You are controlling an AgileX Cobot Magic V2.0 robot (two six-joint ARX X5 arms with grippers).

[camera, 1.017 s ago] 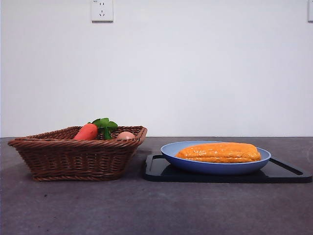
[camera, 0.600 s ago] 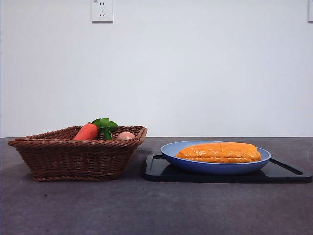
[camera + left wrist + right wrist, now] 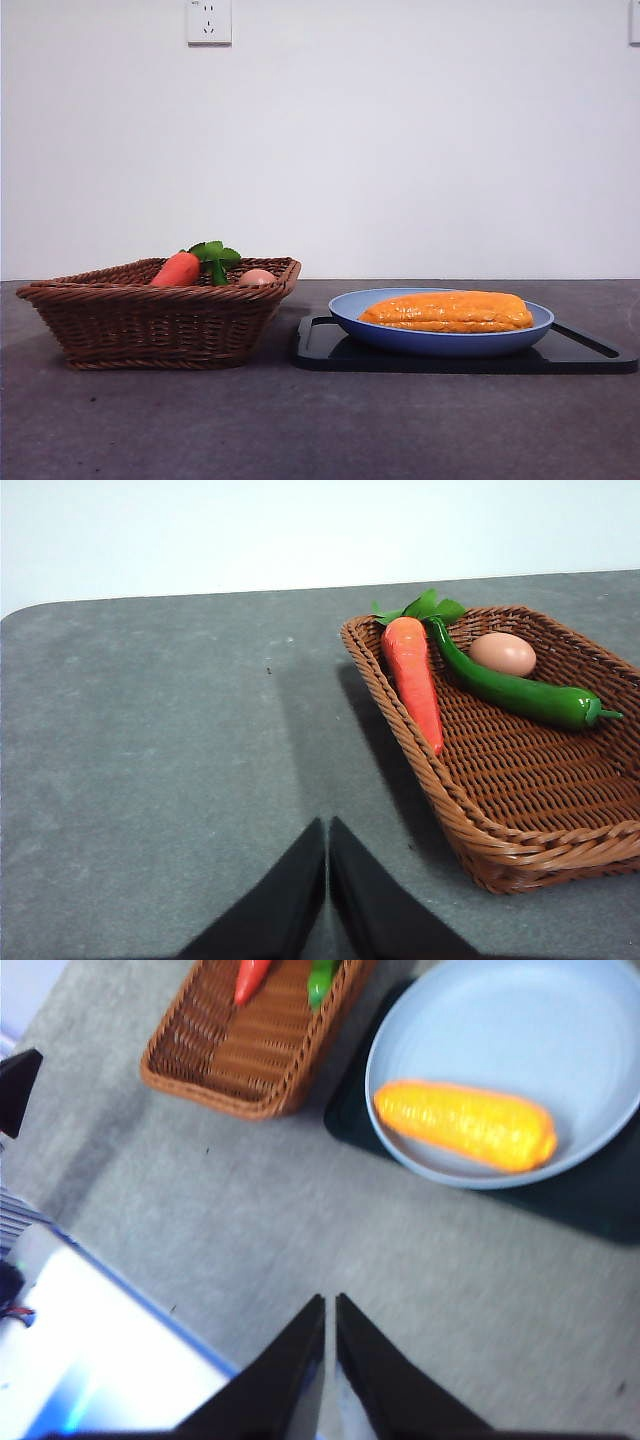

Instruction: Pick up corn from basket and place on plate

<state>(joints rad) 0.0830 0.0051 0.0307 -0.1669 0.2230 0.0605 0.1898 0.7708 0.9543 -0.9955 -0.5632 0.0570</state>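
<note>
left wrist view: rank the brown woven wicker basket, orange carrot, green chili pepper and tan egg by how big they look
1. Brown woven wicker basket, by far largest.
2. Long green chili pepper.
3. Orange carrot, shorter.
4. Tan egg, smallest.

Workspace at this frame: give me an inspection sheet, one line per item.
Surface: grey table, no spills seen.
Job's things: corn lies on the plate; basket stands beside it, apart.
Clutter: carrot, green pepper and egg in the basket; black tray under the plate.
Grippers: left gripper shut, above bare table beside the basket; right gripper shut, above bare table, away from the plate.
Cables: nothing seen.
Surroundings: white wall, socket.
</note>
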